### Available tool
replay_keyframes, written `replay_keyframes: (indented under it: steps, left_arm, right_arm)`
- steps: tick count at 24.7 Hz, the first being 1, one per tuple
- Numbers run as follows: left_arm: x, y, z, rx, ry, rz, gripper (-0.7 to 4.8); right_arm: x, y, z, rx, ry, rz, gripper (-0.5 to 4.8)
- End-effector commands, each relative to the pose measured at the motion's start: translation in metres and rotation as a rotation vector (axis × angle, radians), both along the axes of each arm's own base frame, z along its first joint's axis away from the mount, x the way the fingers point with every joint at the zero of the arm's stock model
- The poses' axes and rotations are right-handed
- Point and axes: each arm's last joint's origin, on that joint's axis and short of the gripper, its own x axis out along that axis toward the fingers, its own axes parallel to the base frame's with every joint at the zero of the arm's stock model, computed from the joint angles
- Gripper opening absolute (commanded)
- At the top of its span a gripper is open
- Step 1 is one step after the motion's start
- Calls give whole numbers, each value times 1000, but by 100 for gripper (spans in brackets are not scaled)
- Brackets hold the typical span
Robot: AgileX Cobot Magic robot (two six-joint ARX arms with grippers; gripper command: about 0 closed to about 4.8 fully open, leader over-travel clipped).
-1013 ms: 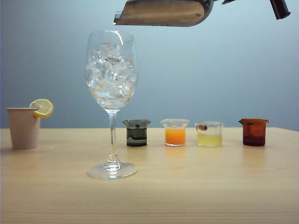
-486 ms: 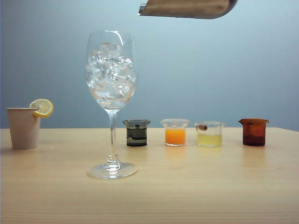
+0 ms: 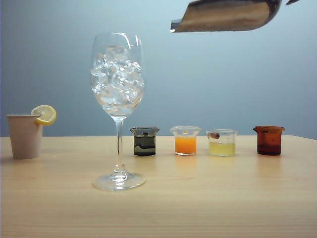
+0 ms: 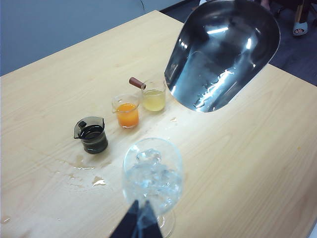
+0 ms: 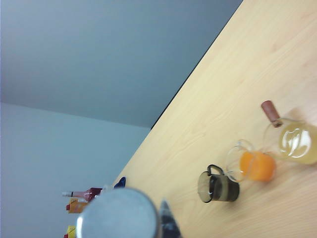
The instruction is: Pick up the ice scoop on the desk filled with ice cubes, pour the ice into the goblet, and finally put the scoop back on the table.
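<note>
Scoop [image 3: 225, 16] empty, high right of goblet [image 3: 118, 79]. Right gripper [image 5: 166, 225] clamped on its handle; should lower it flat onto bare table [image 3: 223, 198]. Left gripper [image 4: 140, 224]: jaws shut, empty.

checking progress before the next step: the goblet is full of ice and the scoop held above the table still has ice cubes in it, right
Not quite. The goblet is full of ice cubes, but the ice scoop held above the table is empty: the left wrist view looks straight into its bare, shiny trough. The right pincer holding it is not clearly visible.
</note>
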Motion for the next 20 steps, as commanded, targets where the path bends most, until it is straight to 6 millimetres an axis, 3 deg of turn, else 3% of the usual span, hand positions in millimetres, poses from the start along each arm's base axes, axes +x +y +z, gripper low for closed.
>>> replay_keyframes:
  steps: [1,13,20]
  left_arm:
    - [-1,1,2,-8,-10,-7,-5]
    - [-1,1,2,-6,-8,-7,-5]
    - [-1,1,2,-8,-8,-12,-5]
  right_arm:
    - [-4,0,-1,-3,-21,7,-5]
    - [-11,-11,-44,-2,63,-44,-5]
    - [-12,-19,-56,6,83,-30,-5]
